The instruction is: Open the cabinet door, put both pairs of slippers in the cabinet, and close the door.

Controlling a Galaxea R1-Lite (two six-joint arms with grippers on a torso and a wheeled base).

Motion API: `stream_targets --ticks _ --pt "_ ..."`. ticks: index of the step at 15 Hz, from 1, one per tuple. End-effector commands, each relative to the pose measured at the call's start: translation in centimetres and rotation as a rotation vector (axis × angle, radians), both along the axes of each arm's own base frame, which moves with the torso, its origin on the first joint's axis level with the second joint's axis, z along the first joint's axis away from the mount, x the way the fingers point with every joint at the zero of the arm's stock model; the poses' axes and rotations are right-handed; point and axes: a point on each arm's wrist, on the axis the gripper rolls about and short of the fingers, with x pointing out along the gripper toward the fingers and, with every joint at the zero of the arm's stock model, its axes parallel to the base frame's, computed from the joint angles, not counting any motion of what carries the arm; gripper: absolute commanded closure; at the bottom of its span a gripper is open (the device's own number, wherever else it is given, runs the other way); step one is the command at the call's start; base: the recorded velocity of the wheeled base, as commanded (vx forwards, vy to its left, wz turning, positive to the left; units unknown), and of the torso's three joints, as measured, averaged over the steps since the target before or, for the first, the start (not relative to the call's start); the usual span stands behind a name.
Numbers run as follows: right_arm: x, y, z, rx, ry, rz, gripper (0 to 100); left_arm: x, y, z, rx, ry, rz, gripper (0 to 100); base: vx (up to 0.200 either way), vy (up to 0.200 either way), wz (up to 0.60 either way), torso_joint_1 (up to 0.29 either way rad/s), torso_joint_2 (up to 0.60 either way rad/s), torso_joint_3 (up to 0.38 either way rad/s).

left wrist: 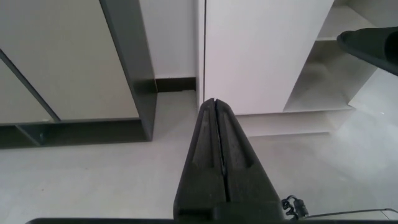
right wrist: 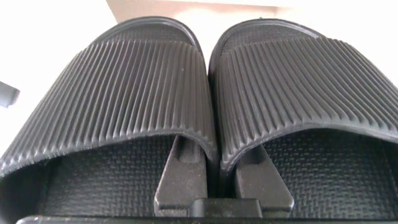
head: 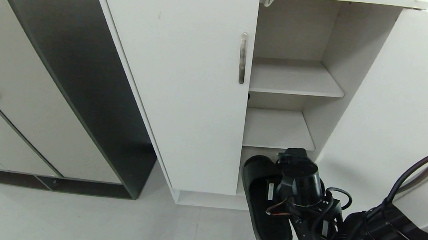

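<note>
No legible text, number, brand or sign made out. Small white label noted at inner edge of black slippers; print on it too small to be read. Whether label is fixed to slipper or to arm hardware beside it cannot be told.

A pair of black slippers with ribbed straps, pressed side by side, hangs clamped in the right gripper just before the white cabinet's lowest compartment; its right door stands wide open, its left door closed
</note>
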Motion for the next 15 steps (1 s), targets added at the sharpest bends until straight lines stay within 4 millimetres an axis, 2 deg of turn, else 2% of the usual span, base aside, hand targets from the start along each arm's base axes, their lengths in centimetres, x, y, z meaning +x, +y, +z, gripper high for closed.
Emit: stream_targets --ticks 1,4,11,15 --pt "0.1 0.2 -0.2 0.005 -0.02 0.012 100 0.0 0.0 0.0 0.0 0.001 0.002 100 0.0 0.0 0.0 -0.007 0.0 -0.203" --pt "-0.3 0.0 -0.5 0.009 -0.047 0.056 100 0.0 0.0 0.0 0.0 0.001 0.002 100 0.0 0.0 0.0 0.001 0.0 -0.139" --pt "0.0 0.3 -1.7 0.01 -0.072 0.071 100 0.0 0.0 0.0 0.0 0.001 0.003 100 0.0 0.0 0.0 0.0 0.0 0.0" --pt "0.0 0.3 -1.5 0.007 -0.078 0.073 100 0.0 0.0 0.0 0.0 0.001 0.002 100 0.0 0.0 0.0 0.0 0.0 0.0"
